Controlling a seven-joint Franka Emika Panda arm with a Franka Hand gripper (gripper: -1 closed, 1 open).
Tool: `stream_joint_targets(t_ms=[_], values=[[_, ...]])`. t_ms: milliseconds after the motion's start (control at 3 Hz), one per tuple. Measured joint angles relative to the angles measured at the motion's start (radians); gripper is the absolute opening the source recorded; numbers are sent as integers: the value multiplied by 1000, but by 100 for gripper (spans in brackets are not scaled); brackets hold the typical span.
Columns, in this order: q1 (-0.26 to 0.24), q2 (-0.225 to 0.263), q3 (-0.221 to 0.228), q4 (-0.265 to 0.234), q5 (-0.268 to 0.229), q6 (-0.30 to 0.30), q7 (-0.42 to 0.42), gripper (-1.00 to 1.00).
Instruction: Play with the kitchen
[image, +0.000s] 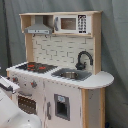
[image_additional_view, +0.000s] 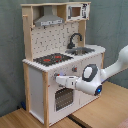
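The kitchen (image: 60, 75) (image_additional_view: 55, 65) is pale wood with white panels and shows in both exterior views. Its black stovetop (image: 35, 66) (image_additional_view: 52, 59) has red burners. Beside the stovetop, a black faucet (image: 84, 59) (image_additional_view: 75, 39) arches over the steel sink (image: 70, 75) (image_additional_view: 83, 50). The grey hood (image: 39, 28) (image_additional_view: 49, 20) hangs above. My gripper (image_additional_view: 59, 80) reaches level toward the front panel, just above the windowed oven door (image_additional_view: 62, 98) (image: 27, 103). In the first exterior view the gripper (image: 10, 85) sits at the kitchen's left front corner.
A toy microwave (image: 74, 23) (image_additional_view: 76, 11) sits on the top shelf. The white arm (image_additional_view: 107, 72) comes in from the second exterior view's right, over a wooden surface (image_additional_view: 100, 115). A grey curtain (image: 114, 50) hangs behind the kitchen.
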Motion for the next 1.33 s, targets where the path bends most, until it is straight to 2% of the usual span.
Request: stream_joint_targets(t_ms=[333,667,1000,1333], values=[[-36,-18,9,23,-29,1,-86,100],[-58,-43,9,36,-40,27,-110,100],[-58,-43,9,37,-40,27,-110,-100],[-60,-47,9,55,-37,40,-8,-100]])
